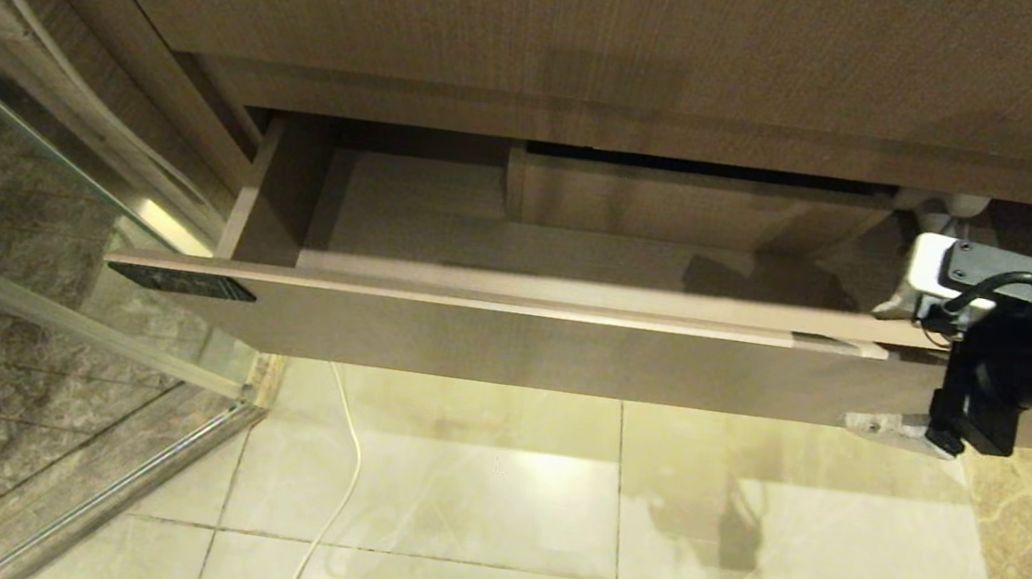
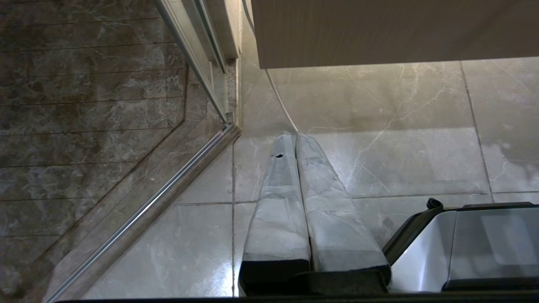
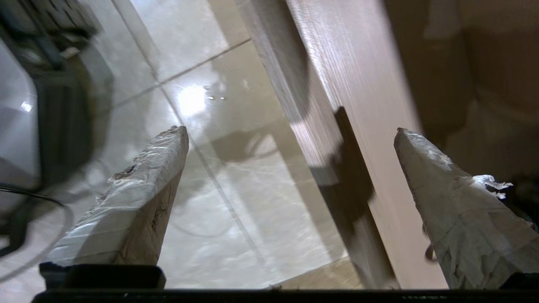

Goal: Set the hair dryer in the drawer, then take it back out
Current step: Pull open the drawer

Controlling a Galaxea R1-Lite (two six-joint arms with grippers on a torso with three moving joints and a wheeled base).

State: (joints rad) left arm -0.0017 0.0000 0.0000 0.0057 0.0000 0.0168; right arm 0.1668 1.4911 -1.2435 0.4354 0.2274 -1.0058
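Straddling the right end of the drawer, the right gripper has its fingers spread wide and grasping nothing: in the right wrist view one taped finger hangs over the floor on the outer side of the drawer's flat front and the other over the inside, with the top edge of the front running between them. The drawer stands pulled out from under the cabinet, its small dark label plate at the far left of the front. The hair dryer cannot be made out for certain; a small white rounded shape shows at the back right corner above the gripper, and I cannot tell whether that is part of it. The visible drawer bottom looks bare, a raised inner box sits at the back, and whatever lies under the right arm is hidden. If the dryer is at that right end, it lies just beyond and below the fingers, so the right arm is by far the nearer; its long axis cannot be read. The left gripper hangs parked over the floor beside the glass shower screen, fingers pressed together. The drawer is deep with high walls, leaving little room to tilt the wrist, and the tiles below are glossy stone with a thin white cable trailing across.
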